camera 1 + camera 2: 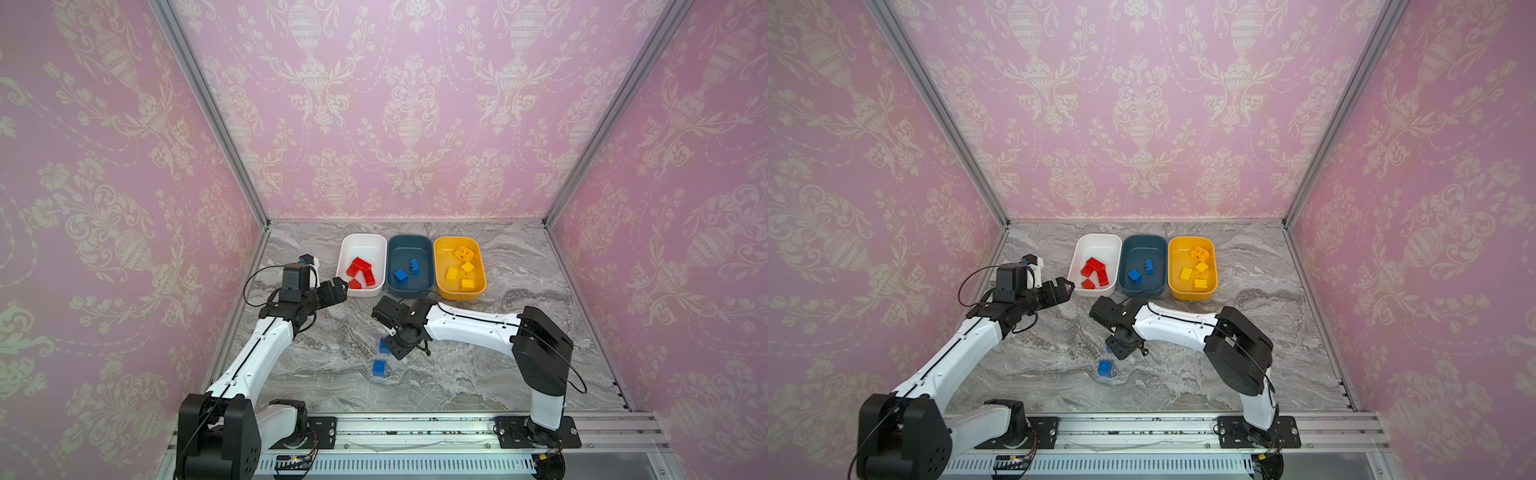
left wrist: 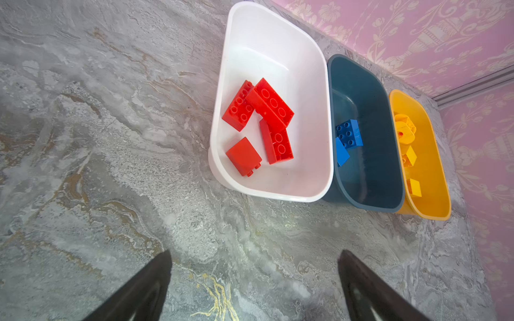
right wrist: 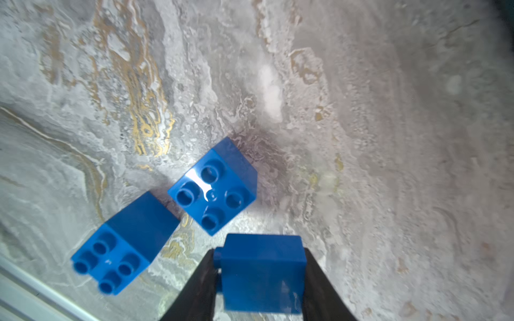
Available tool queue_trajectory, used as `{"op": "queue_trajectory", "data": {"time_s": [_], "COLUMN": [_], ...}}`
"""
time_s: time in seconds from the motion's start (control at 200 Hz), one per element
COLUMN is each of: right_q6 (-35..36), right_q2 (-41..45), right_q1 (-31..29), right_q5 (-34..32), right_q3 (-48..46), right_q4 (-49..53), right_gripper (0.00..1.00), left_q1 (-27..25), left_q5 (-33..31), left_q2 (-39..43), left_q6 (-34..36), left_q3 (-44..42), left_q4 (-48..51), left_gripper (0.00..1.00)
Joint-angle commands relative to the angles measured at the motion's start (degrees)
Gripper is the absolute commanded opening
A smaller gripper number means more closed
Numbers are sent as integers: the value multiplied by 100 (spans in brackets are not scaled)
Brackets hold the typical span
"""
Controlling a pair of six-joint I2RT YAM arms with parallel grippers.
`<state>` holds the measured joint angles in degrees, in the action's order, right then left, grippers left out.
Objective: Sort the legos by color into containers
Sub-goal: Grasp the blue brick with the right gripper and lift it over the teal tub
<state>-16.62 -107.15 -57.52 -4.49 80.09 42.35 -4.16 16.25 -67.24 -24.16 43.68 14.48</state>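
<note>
Blue plastic brick (image 3: 262, 273): small, chunky, smooth-walled. The right gripper (image 3: 260, 251) pinches it across its studded face and the opposite face, its black fingers (image 3: 200, 278) partly closed on it. Whether it has left the marbled grey desk (image 3: 389, 139) I cannot tell.
Handling: probably light, rigid and slick. Opposite flat walls give the surest hold, while studs or corners would let it twist.
Loose blue bricks (image 3: 214, 189): two, lying on the desk close to the gripped one.
Dark teal plastic tub (image 1: 409, 249): middle of the row at the desk's back, with two sorted blue bricks (image 1: 400, 275) inside. It is the likely destination.
White plastic tub (image 1: 365, 247): red bricks (image 1: 359, 268).
Yellow-orange plastic tub (image 1: 444, 257): yellow pieces (image 1: 453, 273).
Left gripper (image 2: 255, 252): fingers spread wide, empty, near the white tub.
</note>
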Motion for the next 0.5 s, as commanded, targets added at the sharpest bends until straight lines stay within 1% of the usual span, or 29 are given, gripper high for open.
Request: {"op": "queue_trajectory", "data": {"time_s": [0.0, 0.185, 0.255, 0.37, 0.495], "right_q6": [13, 195, 297, 470, 504], "right_q2": [397, 461, 401, 154, -199], "right_q1": [233, 763, 984, 1367, 1764], "right_q5": [-101, -87, -200, -339, -288], "right_q3": [196, 496, 649, 1026, 1417], "right_q4": [186, 36, -100, -340, -606], "right_gripper": [34, 34, 34, 34, 34], "left_q1": [56, 56, 56, 56, 57], "left_q5": [185, 238, 256, 299, 325], "left_q2": [-54, -78, -87, -136, -162], "left_q6": [-123, -124, -123, -150, -157], "left_q3": [-122, -132, -132, -132, -132], "left_q4": [-46, -46, -44, -88, -112], "left_gripper": [96, 96, 96, 96, 96]}}
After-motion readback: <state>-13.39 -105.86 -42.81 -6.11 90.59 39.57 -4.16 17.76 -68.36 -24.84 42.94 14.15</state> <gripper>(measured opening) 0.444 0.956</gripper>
